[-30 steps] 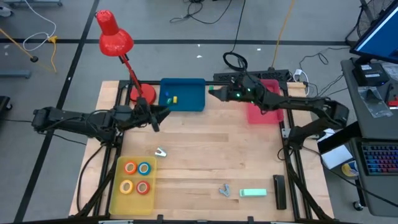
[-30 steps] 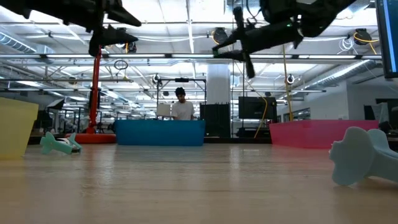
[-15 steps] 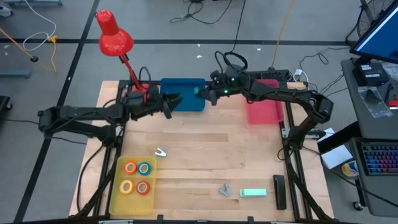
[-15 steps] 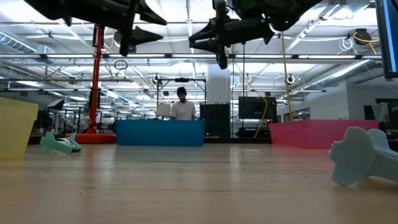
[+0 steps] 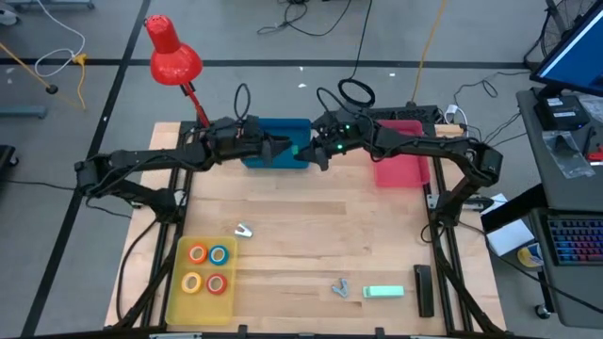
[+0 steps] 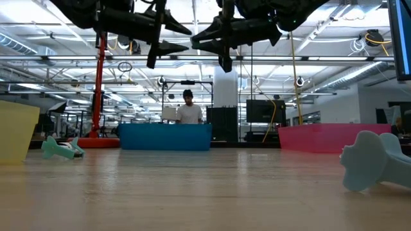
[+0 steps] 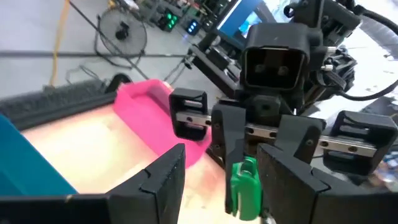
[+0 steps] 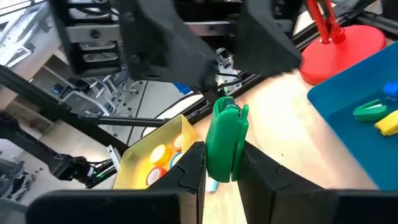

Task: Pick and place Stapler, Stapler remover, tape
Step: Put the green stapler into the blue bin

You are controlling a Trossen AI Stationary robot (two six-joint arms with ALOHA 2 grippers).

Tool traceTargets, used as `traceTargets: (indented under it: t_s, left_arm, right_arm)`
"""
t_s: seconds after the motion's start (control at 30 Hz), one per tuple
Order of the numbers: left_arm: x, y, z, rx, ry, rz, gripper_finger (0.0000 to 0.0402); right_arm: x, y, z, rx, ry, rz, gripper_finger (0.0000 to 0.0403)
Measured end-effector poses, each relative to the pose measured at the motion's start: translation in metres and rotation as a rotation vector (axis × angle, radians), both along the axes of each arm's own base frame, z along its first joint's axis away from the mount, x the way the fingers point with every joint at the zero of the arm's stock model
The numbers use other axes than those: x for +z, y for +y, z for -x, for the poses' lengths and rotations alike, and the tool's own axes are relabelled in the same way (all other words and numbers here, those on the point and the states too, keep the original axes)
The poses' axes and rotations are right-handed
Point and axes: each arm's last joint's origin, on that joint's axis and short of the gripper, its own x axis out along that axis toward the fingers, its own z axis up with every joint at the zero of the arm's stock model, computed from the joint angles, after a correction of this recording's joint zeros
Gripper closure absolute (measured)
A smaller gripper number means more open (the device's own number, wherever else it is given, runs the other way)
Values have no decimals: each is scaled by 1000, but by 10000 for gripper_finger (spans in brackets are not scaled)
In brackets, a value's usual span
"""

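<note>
My right gripper (image 8: 224,169) is shut on a small green clip-like thing (image 8: 225,138), maybe the stapler remover, high above the blue bin's right end (image 5: 300,155). My left gripper (image 7: 224,163) is open and faces it from the table's left. Its fingers stand either side of the green thing (image 7: 244,185) without touching it. In the high view the two grippers meet nose to nose, left (image 5: 285,149) and right (image 5: 313,151). The four tape rolls (image 5: 206,268) lie in the yellow bin. The mint-green stapler (image 5: 383,292) lies near the near edge. My right gripper pinches the green thing between its two fingers by its lower half (image 8: 222,163). The upper half sticks out past the fingertips toward my left gripper. The fingers reach level from the table's right. The thing is lifted clear, high above the table.
A blue bin (image 5: 254,132) holds small green and yellow bits. A pink bin (image 5: 400,168) sits at the far right and a red lamp (image 5: 174,58) at the far left. A small pale thing (image 5: 243,230) and a grey-blue thing (image 5: 339,287) lie on the wood. A person stands far behind (image 6: 187,109).
My left gripper has swung toward the table's right and far edge, out over the blue bin, up to my right gripper. My right gripper has carried the green thing leftward from just off the blue bin's right edge to over the blue bin's right end.
</note>
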Motion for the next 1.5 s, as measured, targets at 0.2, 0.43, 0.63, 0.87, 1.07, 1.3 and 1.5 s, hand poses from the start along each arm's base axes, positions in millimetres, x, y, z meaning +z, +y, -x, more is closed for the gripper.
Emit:
traceTargets:
  t_s: [0.2,0.43,0.63,0.87,1.07,1.3,1.5]
  left_arm:
    - [0,3,0,-23,-23,31,203]
    - [1,-2,-4,-58,-48,41,203]
    - [-4,0,-10,-67,-51,61,203]
    - [-4,0,-12,-95,-76,52,204]
    - [-4,0,-12,-97,-75,52,232]
    - [-4,-1,-12,-120,-72,37,345]
    - [-4,0,-12,-137,-72,17,349]
  right_arm:
    - [1,0,0,1,-3,-23,347]
    - [4,0,-1,-7,-32,-37,347]
    - [5,-1,-1,-38,-34,-43,347]
    - [5,-1,-1,-62,-32,-42,347]
    - [5,0,-2,-62,-31,-47,347]
    - [5,3,-3,-67,-33,-40,347]
    - [5,3,-3,-61,-33,-2,313]
